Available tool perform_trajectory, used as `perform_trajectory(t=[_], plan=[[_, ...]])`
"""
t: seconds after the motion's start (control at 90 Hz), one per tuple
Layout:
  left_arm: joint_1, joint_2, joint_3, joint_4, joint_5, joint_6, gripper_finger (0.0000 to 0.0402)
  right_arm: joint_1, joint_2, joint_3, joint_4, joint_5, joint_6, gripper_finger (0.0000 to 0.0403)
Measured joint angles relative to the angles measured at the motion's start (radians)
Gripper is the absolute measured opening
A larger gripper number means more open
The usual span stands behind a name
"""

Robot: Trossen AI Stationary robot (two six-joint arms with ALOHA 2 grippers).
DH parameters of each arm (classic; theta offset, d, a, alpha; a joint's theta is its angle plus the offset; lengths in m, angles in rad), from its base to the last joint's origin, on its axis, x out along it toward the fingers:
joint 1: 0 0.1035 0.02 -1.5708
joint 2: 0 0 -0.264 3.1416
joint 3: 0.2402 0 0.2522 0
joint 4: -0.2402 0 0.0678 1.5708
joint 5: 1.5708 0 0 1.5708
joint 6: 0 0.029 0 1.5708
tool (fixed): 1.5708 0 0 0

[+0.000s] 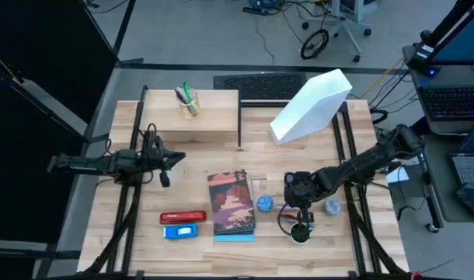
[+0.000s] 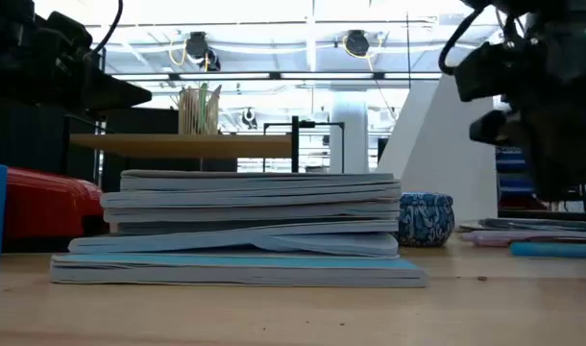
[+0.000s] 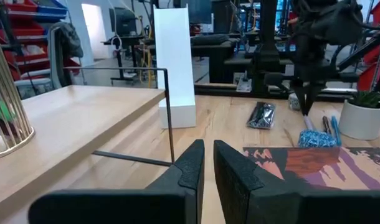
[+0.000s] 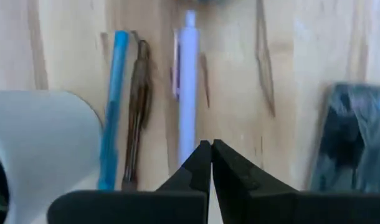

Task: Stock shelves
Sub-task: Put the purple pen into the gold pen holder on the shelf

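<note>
The shelves are a low light-wood plank shelf (image 1: 214, 117) on thin black legs at the table's far left, and beside it a white box-shaped file holder (image 1: 311, 107) standing upright at the far right. A wire cup (image 1: 189, 101) stands on the plank. My right gripper (image 4: 210, 148) is shut and points down over a white pen (image 4: 187, 87), which lies beside a blue pen (image 4: 113, 106) and a brown one (image 4: 137, 106) on the table. My left gripper (image 3: 209, 163) is slightly open, holds nothing, and hovers level at the table's left, facing the book stack (image 1: 233, 204). My right gripper's shut fingertips stand right over the near end of the white pen (image 4: 186, 146), coming from above. The fingers cover that spot, so I cannot tell whether they touch the pen, which lies flat on the table.
A white pot (image 1: 300, 233) stands close beside the pens at the near edge. Two blue patterned round things (image 1: 266, 204) (image 1: 332, 206) flank my right gripper. A red stapler (image 1: 182, 217) and a blue item (image 1: 181, 231) lie left of the books. A dark crumpled thing (image 4: 358, 143) lies nearby.
</note>
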Motion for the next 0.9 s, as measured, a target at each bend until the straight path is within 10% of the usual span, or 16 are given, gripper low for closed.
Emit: perform_trajectory(t=[0.9], plan=[[0.000, 0.000, 0.000, 0.000, 0.000, 0.000, 0.0022, -0.038, 0.148, 0.000, 0.397, 0.056, 0.095, 0.0137]])
